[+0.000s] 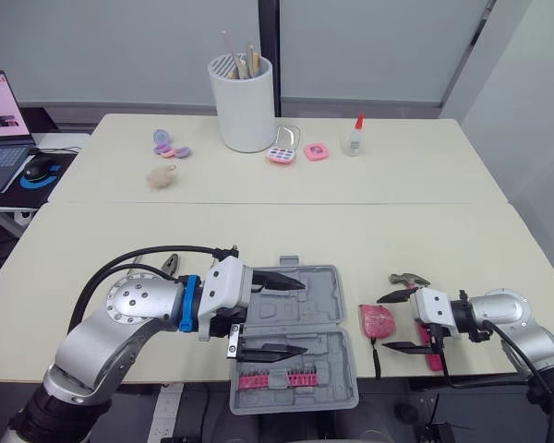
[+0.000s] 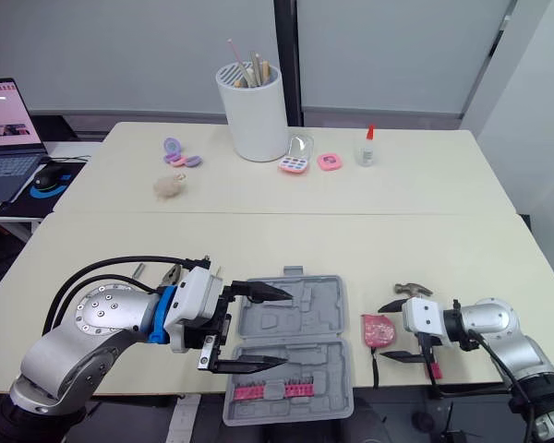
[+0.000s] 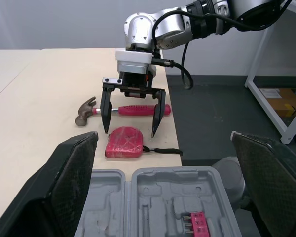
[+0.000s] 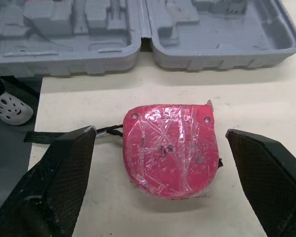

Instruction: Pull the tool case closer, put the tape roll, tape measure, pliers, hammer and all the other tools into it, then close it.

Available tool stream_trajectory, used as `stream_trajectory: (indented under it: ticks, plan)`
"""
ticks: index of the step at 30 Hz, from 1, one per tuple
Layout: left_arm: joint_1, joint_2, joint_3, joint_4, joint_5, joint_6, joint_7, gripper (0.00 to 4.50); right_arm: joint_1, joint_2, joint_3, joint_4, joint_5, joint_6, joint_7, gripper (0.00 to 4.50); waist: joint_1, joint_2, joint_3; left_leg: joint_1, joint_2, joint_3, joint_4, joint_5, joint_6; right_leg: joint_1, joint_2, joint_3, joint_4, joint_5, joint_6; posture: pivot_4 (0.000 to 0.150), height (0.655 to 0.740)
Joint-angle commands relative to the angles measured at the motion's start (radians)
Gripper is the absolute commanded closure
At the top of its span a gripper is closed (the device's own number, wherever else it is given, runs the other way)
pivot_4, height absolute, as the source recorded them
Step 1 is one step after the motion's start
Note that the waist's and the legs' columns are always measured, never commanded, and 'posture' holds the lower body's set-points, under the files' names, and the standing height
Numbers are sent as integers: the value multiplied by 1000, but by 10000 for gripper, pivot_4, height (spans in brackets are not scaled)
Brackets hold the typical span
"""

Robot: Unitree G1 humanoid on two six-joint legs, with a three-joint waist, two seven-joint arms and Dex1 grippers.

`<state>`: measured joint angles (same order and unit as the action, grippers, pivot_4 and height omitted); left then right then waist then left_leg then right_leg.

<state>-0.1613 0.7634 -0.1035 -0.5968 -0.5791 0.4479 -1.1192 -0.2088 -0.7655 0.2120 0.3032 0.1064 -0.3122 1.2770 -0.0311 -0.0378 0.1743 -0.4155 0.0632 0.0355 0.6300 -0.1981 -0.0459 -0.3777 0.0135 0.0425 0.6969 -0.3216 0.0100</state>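
Grey plastic tool case (image 1: 314,288) is laid open at the table's (image 1: 258,231) near edge, the left gripper (image 1: 303,317) spread empty above it. Beside it, the red tape measure (image 4: 170,148) is faced by the right gripper's (image 1: 384,323) parted fingers.

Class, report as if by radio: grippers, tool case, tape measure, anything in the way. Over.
Status: left gripper open over open tool case; right gripper open, facing tape measure beside case; hammer on table close behind.
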Motion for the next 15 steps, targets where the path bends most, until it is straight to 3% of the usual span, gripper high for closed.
stream_trajectory:
  ticks: [1,15]
  plan:
    - [13,-1,-4,-44,3,-10,20,0,-22,12,-1,61,-16,-62,0,163,1,0,0,0,0,0,0,0,0,0,0,0,0,0,0,1500,7400]
    - [29,11,-6,-58,-2,-3,27,0,-90,76,27,167,-66,-94,-17,163,1,0,0,4,1,0,0,0,0,4,-1,0,0,0,0,1500,7400]
